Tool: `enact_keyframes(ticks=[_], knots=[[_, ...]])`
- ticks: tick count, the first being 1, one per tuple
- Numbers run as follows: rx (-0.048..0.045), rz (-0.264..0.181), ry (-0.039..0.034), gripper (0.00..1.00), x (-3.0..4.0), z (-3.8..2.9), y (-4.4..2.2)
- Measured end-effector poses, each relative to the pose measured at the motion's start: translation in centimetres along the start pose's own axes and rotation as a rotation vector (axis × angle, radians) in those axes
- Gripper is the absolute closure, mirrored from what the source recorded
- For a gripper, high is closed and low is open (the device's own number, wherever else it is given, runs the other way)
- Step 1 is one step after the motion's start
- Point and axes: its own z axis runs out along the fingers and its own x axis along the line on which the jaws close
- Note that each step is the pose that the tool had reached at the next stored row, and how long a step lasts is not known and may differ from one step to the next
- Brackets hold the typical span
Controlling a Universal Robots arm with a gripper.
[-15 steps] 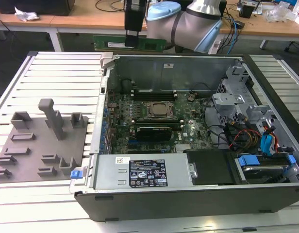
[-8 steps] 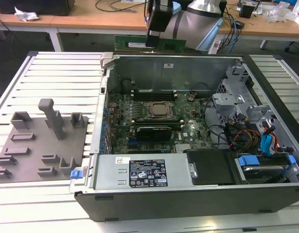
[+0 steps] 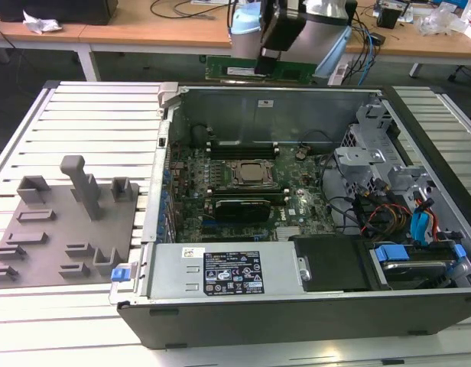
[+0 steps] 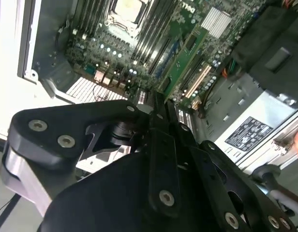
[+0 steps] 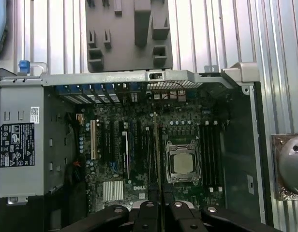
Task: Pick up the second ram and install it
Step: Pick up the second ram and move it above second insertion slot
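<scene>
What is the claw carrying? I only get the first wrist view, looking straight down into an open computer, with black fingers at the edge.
Observer: In the exterior view the gripper is shut on the second ram, a long green stick held level.
Operator: Is it plugged in yet?
Observer: No. It hangs in the air above the motherboard, touching no slot.
Operator: What lies beyond my picture?
Observer: A drive bay with orange cables, at the exterior view's right.
</scene>
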Motion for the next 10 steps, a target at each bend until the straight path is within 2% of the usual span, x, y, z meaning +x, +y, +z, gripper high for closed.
enact_keyframes(ticks=[3, 6, 8, 10], knots=[[-0.0021, 0.0, -0.0001, 0.86, -0.11, -0.17, -1.74], [-0.0033, 0.0, 0.0002, 0.86, -0.17, -0.3, -2.87], [-0.0054, 0.0, 0.0002, 0.86, -0.28, -0.49, -4.72], [-0.0067, 0.0, 0.0002, 0.86, -0.34, -0.59, -5.74]])
